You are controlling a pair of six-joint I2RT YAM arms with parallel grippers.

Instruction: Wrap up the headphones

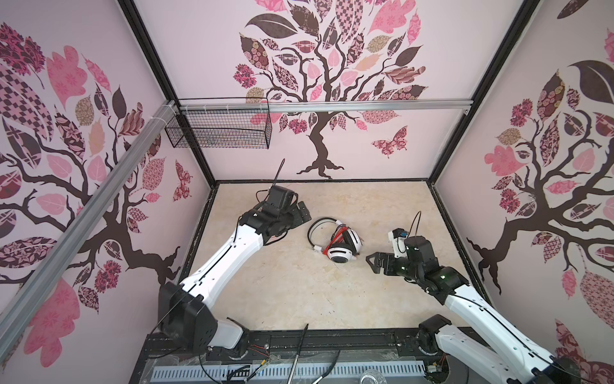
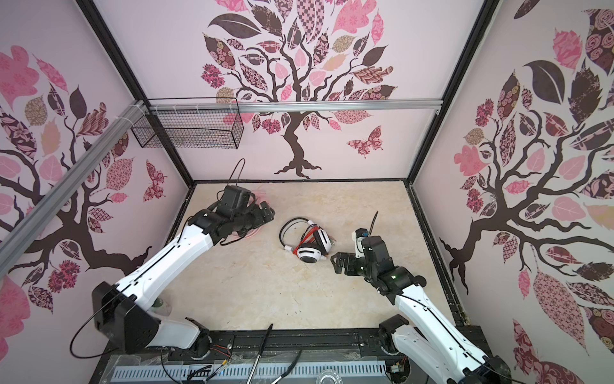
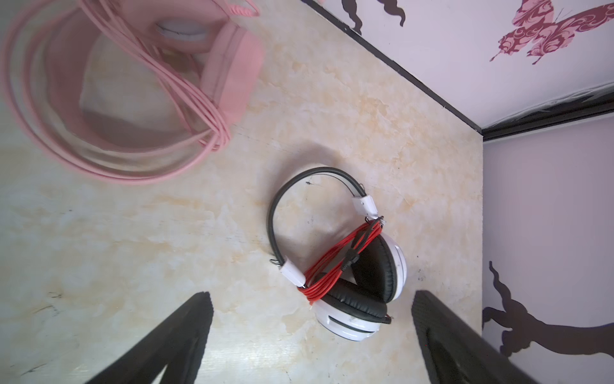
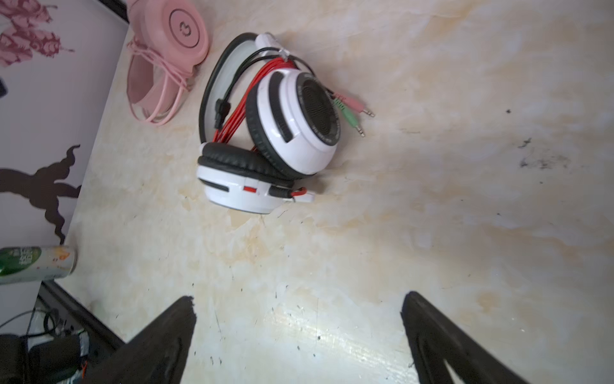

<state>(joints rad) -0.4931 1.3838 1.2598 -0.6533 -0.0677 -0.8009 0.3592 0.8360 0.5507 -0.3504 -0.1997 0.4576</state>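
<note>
Lying on the table in both top views, white-and-black headset between left gripper and right gripper; left wrist view: jaws wide, empty, pink headset nearby, apart; right wrist view: jaws wide, empty, red cord bundled on that headset.

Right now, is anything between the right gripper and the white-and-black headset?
Nothing visible. Only bare tabletop lies between the right gripper, jaws open, and the white-and-black headset. The pink headset lies beyond it, and a can sits off to one side, both out of the path.
</note>
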